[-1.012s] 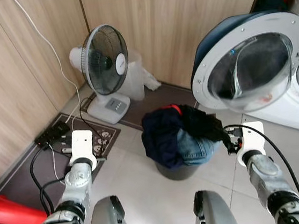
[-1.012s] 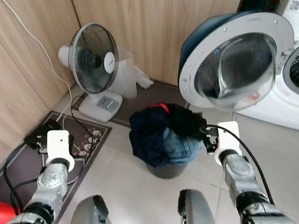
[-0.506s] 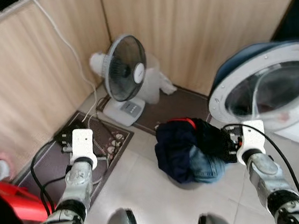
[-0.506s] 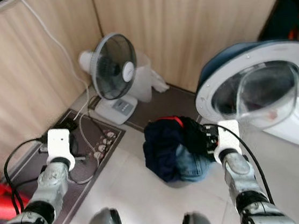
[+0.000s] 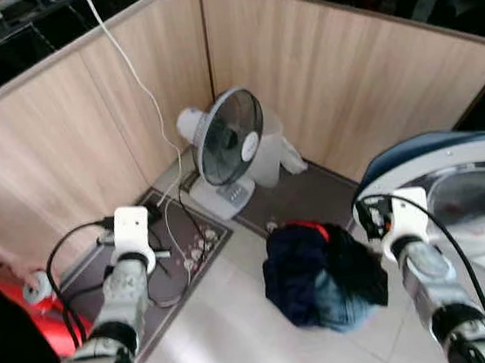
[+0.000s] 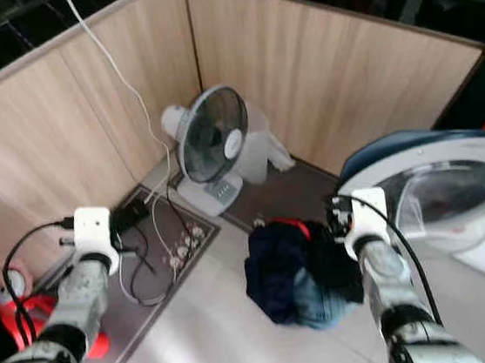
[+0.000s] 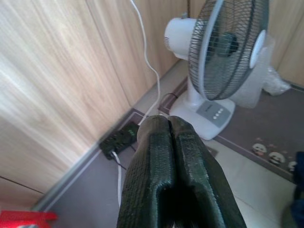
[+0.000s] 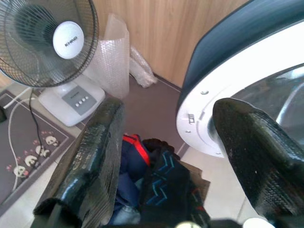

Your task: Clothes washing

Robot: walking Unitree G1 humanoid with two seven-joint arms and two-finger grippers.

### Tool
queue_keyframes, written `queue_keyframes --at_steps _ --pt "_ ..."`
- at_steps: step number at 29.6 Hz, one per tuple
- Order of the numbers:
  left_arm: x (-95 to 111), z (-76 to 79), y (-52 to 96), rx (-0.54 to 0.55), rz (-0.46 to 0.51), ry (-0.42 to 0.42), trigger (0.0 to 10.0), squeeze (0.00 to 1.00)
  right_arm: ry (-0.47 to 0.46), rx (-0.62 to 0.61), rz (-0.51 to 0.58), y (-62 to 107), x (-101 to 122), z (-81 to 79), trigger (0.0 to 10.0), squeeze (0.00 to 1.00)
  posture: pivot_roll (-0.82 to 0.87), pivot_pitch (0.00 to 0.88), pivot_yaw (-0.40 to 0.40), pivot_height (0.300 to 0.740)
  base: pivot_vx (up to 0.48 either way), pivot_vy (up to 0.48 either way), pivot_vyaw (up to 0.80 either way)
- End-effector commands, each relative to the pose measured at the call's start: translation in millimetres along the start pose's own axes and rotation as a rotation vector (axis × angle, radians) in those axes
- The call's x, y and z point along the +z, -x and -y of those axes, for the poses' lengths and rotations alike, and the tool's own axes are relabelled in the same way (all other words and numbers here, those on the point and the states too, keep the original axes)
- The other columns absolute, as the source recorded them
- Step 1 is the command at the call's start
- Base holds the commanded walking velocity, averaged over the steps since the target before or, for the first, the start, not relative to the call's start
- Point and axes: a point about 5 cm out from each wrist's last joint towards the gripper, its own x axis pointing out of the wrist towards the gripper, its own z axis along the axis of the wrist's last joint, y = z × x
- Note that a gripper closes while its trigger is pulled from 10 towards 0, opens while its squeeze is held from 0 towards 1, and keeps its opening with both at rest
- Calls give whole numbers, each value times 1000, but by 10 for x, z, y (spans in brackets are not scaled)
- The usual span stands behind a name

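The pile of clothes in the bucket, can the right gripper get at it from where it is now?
Probably yes. The right gripper is open well above the pile of clothes, with nothing between them; the washer door stands off to the side.

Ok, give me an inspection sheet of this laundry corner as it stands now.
Surface: pale tiled floor, with a dark patterned mat by the wall.
Job's things: pile of dark clothes and jeans heaped in a bucket on the floor; washing machine door swung open.
Clutter: white pedestal fan; bubble wrap behind it; a red object on the robot's left.
Grippers: left gripper shut, empty, above the mat; right gripper open, empty, above the clothes.
Cables: white cord down the wall; black power strip with leads on the mat.
Surroundings: wood-panel walls meeting in a corner.
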Motion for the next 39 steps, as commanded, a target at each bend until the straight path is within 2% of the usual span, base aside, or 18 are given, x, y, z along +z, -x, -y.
queue_keyframes --at_steps 1,24,39 --pt "-81 -41 33 7 -36 5 10000 0 -10 -6 -16 25 -61 3 10000 0 39 98 -34 740 0 0 0" --pt "-103 21 44 -29 -46 3 10000 0 -35 -25 -40 72 -173 1 10000 0 38 49 -19 740 0 0 0" --pt "-104 20 36 -33 -56 18 10000 0 -47 -35 -61 108 -245 23 10000 0 43 65 -19 740 0 0 0"
